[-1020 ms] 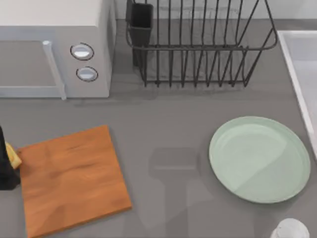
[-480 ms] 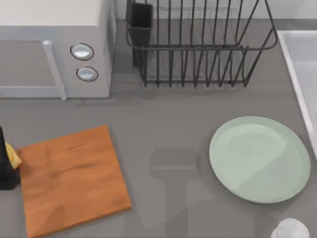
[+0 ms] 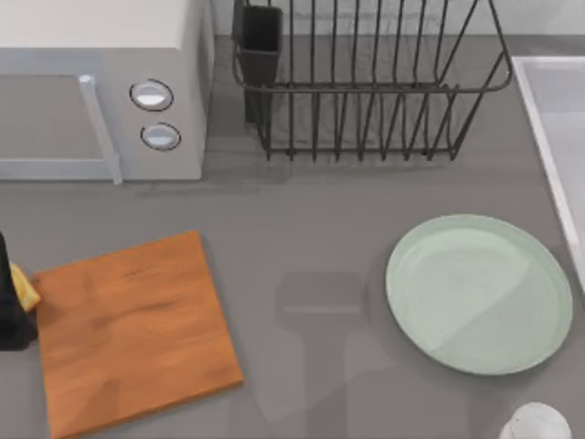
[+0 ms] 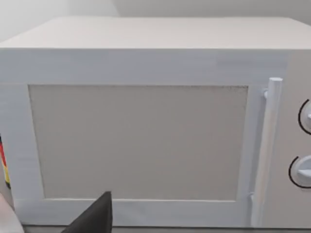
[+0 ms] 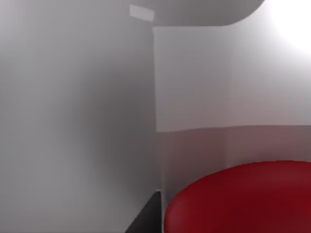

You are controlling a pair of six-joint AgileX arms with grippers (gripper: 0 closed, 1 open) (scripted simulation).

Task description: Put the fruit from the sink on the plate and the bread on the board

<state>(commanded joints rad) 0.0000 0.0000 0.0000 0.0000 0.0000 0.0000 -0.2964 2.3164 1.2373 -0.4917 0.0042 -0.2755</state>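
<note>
Grey worktop holds the bare plate [image 3: 479, 293] and board [image 3: 132, 329], while the right gripper nears the fruit [image 5: 243, 199] inside the sink [image 5: 73, 121], grip unclear.

The board [image 3: 132, 331] is orange-brown with darker grain; the plate [image 3: 479, 293] pale mint green on the grey counter [image 3: 302, 210]. The fruit [image 5: 243, 199] is glossy red against the pale grey-white sink [image 5: 87, 111].

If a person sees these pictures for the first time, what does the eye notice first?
Probably the orange-brown board at the table's left and the big mint-green plate at its right, both bare. Then the red fruit, very close in the right wrist view, against the pale sink wall.
</note>
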